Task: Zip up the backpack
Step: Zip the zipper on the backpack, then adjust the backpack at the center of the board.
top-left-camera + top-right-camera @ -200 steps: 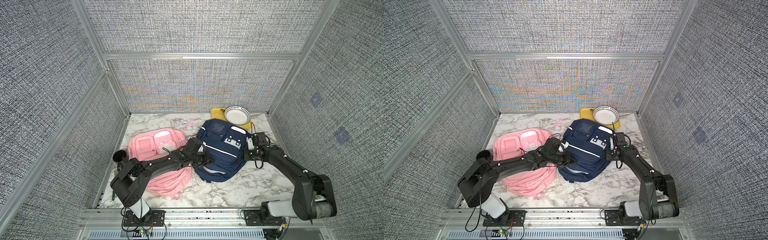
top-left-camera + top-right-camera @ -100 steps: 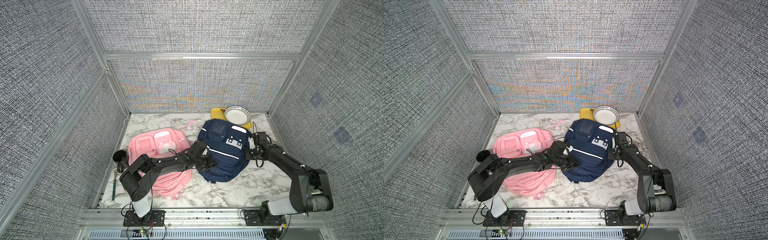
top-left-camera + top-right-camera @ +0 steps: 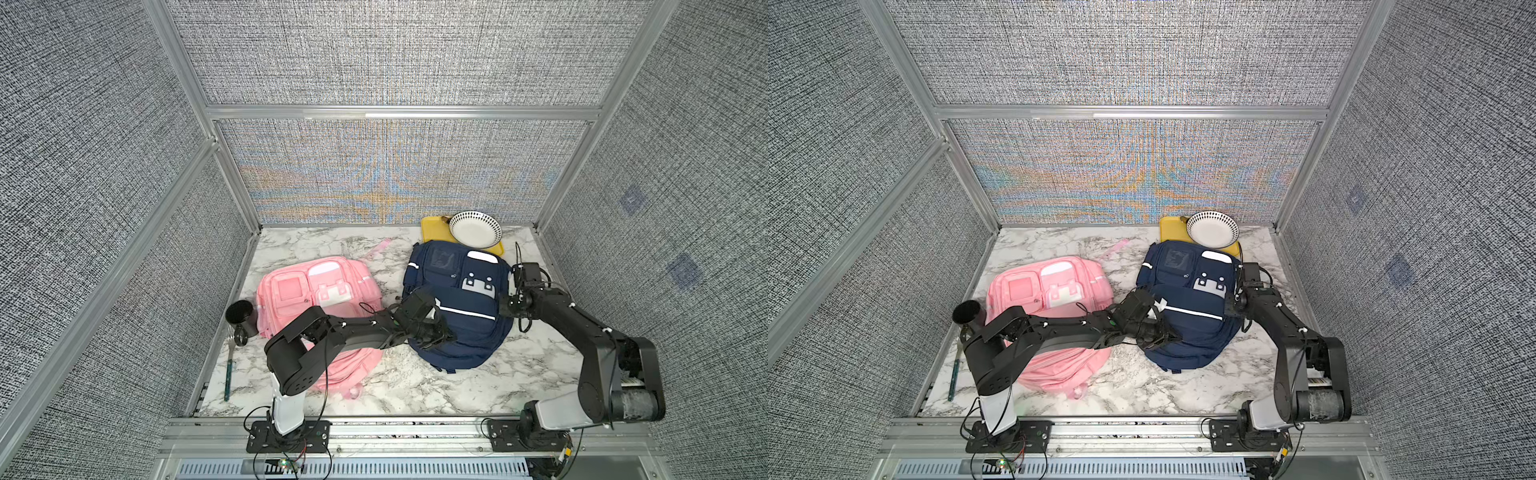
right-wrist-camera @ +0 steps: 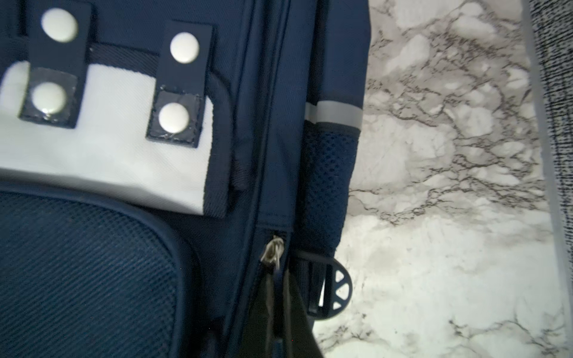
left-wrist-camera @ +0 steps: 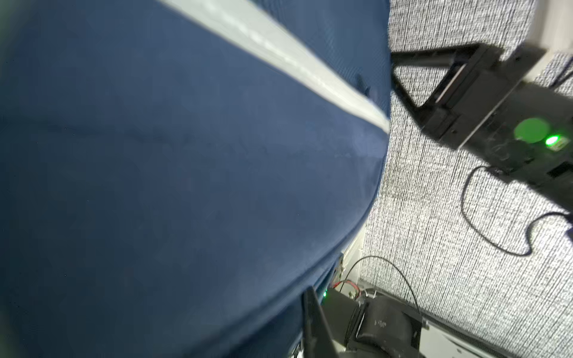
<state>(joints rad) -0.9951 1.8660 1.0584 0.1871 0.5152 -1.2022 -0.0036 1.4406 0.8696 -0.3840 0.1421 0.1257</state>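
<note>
The navy backpack (image 3: 457, 299) (image 3: 1187, 307) lies flat on the marble table, right of centre. My left gripper (image 3: 438, 334) (image 3: 1163, 334) presses against its near left edge. In the left wrist view navy fabric (image 5: 186, 186) fills most of the frame and only one finger (image 5: 313, 325) shows, so the jaw gap is hidden. My right gripper (image 3: 509, 305) (image 3: 1231, 307) sits at the bag's right side. In the right wrist view it (image 4: 276, 325) is shut on the zipper pull, just behind the metal slider (image 4: 273, 251).
A pink backpack (image 3: 320, 291) lies left of the navy one, partly under my left arm. A black cup (image 3: 241, 316) and a teal-handled fork (image 3: 228, 365) sit by the left wall. A yellow tray (image 3: 432, 228) with a dotted bowl (image 3: 476, 229) stands at the back.
My left gripper has slid right and nearer along the navy backpack's near edge, and the bag has shifted a little with it. The right gripper has hardly moved.
</note>
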